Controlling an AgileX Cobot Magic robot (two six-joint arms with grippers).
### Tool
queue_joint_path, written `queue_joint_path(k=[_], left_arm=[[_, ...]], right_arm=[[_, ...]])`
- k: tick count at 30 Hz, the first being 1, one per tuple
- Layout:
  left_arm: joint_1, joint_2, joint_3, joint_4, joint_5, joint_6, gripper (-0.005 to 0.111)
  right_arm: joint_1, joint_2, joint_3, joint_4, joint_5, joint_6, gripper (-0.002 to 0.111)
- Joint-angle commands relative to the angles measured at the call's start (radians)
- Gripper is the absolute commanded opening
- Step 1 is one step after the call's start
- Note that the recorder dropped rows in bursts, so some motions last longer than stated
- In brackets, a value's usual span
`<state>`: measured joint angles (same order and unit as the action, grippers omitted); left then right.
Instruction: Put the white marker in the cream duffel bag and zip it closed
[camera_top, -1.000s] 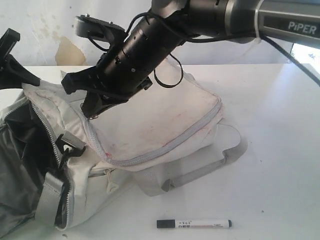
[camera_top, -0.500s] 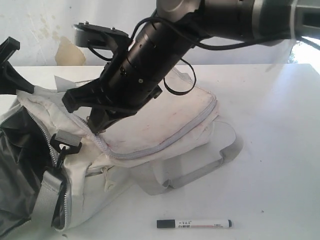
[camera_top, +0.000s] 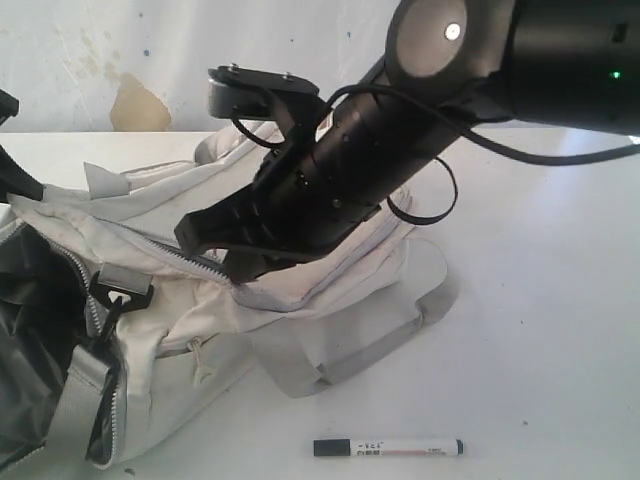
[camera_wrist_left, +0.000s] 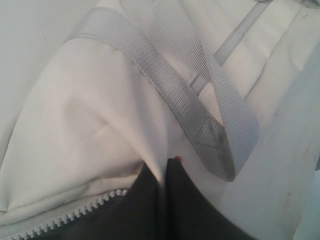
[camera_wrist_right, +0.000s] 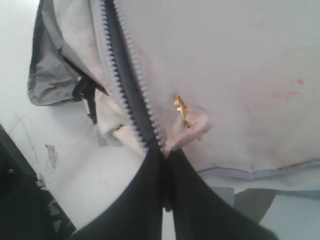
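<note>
The white marker (camera_top: 388, 447) lies flat on the table near the front edge, apart from the bag and both grippers. The cream duffel bag (camera_top: 180, 350) slumps at the left, its zipper (camera_wrist_right: 125, 80) open and its dark lining (camera_top: 30, 330) showing. My right gripper (camera_top: 240, 272) is shut on a pinch of the bag's cream fabric (camera_wrist_right: 187, 131) beside the zipper teeth, near a small gold pull (camera_wrist_right: 181, 110). My left gripper (camera_wrist_left: 165, 167) is shut on the bag's cream fabric (camera_wrist_left: 90, 100) next to a grey webbing handle (camera_wrist_left: 200, 100); in the exterior view it sits at the far left edge.
The right arm (camera_top: 400, 150) stretches low across the bag from the upper right. A grey strap loop (camera_top: 350, 350) trails onto the white table (camera_top: 540, 330). A black buckle (camera_top: 120, 285) hangs at the bag's opening. A wall (camera_top: 100, 60) stands behind.
The right arm has swung toward the front, dragging the bag's top flap with it so the fabric bunches. The left gripper has drawn back to the left edge. The marker has not moved.
</note>
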<state>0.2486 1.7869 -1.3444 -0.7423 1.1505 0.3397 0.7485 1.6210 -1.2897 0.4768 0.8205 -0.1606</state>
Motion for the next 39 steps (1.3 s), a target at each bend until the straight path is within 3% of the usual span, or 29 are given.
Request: queue_joint_path(k=[1, 7, 9, 12, 17, 19, 23, 27, 29, 35, 39], left_arm=[[0.018, -0.017, -0.005, 0.028, -0.074, 0.074, 0.0], [0.017, -0.018, -0.007, -0.094, -0.027, 0.275, 0.0], [0.017, -0.018, -0.007, -0.094, -0.016, 0.32, 0.007], [0.017, -0.018, -0.007, -0.094, -0.01, 0.361, 0.031], [0.017, -0.018, -0.007, -0.094, 0.004, 0.426, 0.092], [0.017, -0.018, -0.007, -0.094, 0.016, 0.428, 0.105], [0.017, -0.03, -0.007, -0.097, 0.071, 0.48, 0.101], [0.004, -0.095, -0.005, -0.176, 0.071, 0.666, 0.079], [-0.045, -0.145, -0.005, -0.178, 0.071, 0.78, 0.069], [-0.283, -0.191, 0.048, -0.162, 0.071, 0.966, 0.069], [-0.337, -0.191, 0.125, -0.162, 0.071, 1.074, 0.069]], right_arm=[[-0.002, -0.03, 0.048, -0.102, -0.006, 0.076, 0.0], [-0.002, -0.03, 0.048, -0.092, -0.031, 0.076, 0.0], [-0.002, -0.03, 0.048, -0.093, -0.026, 0.076, 0.0], [-0.002, -0.03, 0.048, -0.093, -0.026, 0.067, 0.0], [-0.002, -0.03, 0.048, -0.093, -0.026, 0.053, 0.0], [-0.002, -0.03, 0.048, -0.091, -0.032, 0.053, 0.0], [-0.002, -0.03, 0.048, -0.08, -0.045, 0.053, 0.0], [-0.002, -0.03, 0.048, -0.062, -0.103, 0.06, 0.0], [-0.002, -0.025, 0.048, -0.048, -0.139, 0.06, 0.0], [-0.002, -0.012, 0.048, -0.038, -0.18, 0.06, 0.0], [-0.002, -0.012, 0.048, -0.038, -0.206, 0.149, 0.0]])
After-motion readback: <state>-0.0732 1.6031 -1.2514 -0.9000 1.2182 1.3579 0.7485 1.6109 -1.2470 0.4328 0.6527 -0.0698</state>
